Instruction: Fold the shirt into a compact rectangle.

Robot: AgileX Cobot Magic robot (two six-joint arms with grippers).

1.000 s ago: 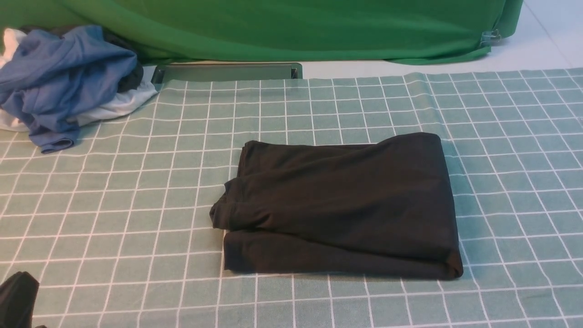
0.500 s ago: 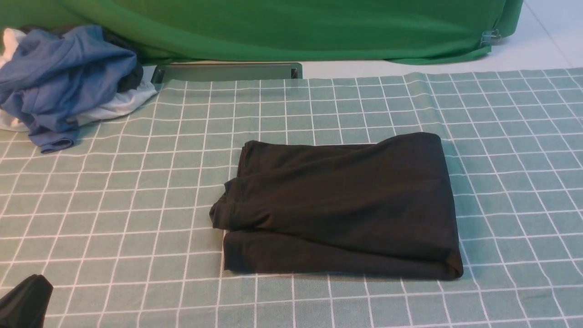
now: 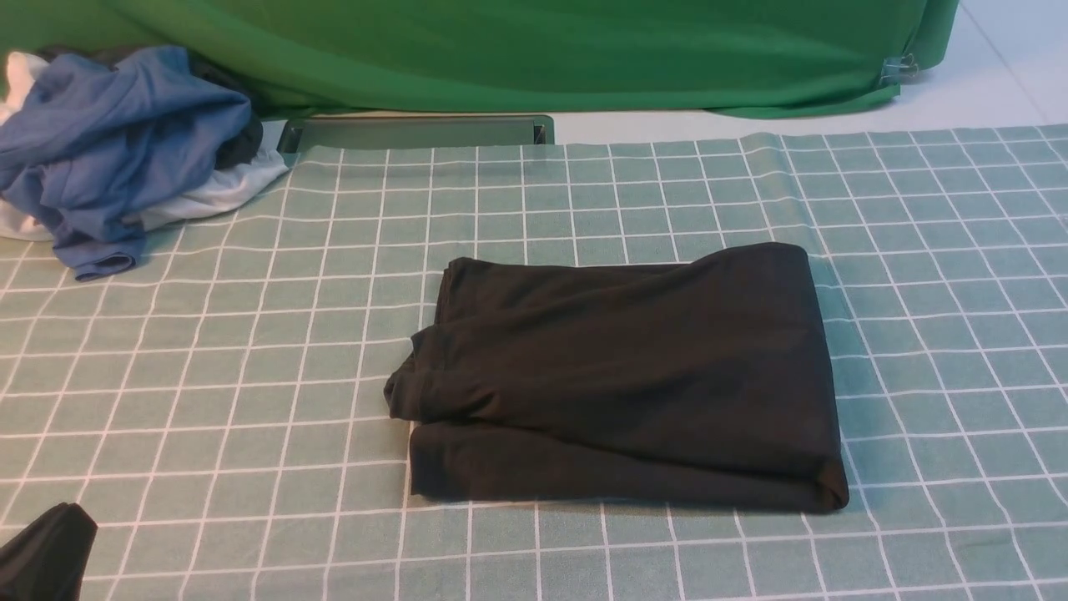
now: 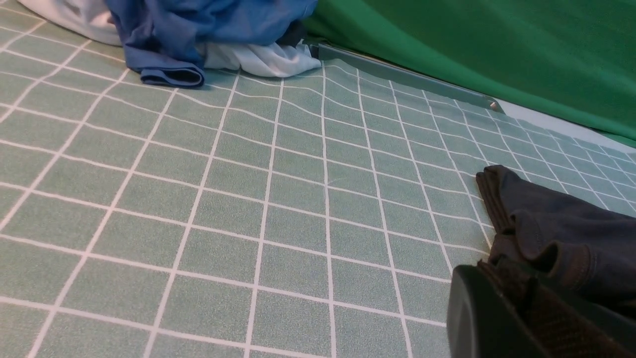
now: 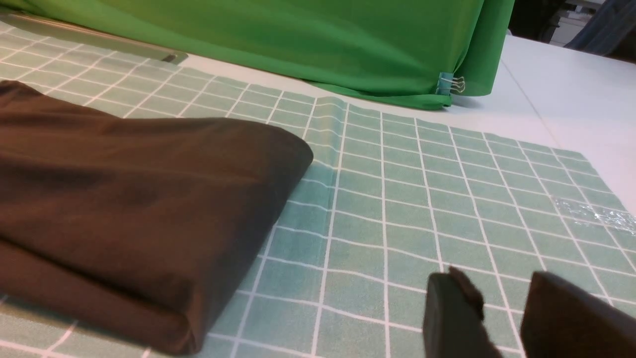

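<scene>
Item 1, the shirt: black, folded into a thick rectangle, lying flat at the middle of the counter on the green checked cloth. Its left edge is bunched, with layered hems showing; its right edge is a smooth rounded fold. I see no print or label on the exposed faces.

Item 2, my left tool: near left corner of the scene, only a dark tip showing in the front view. In its wrist view the jaws look clenched together, with nothing that I can make out between them. It is held above the counter, well to the left of the shirt's bunched left edge; it does not touch.

Item 3, my right tool: seen only in its own wrist view, two dark fingers parted with bare checked cloth in the gap, gripping nothing, standing near the shirt's right edge and apart from it.

Item 4, pile of blue and white garments: far left, crumpled.

Item 5, bright green drape: along the far edge, clipped at its right corner.
</scene>
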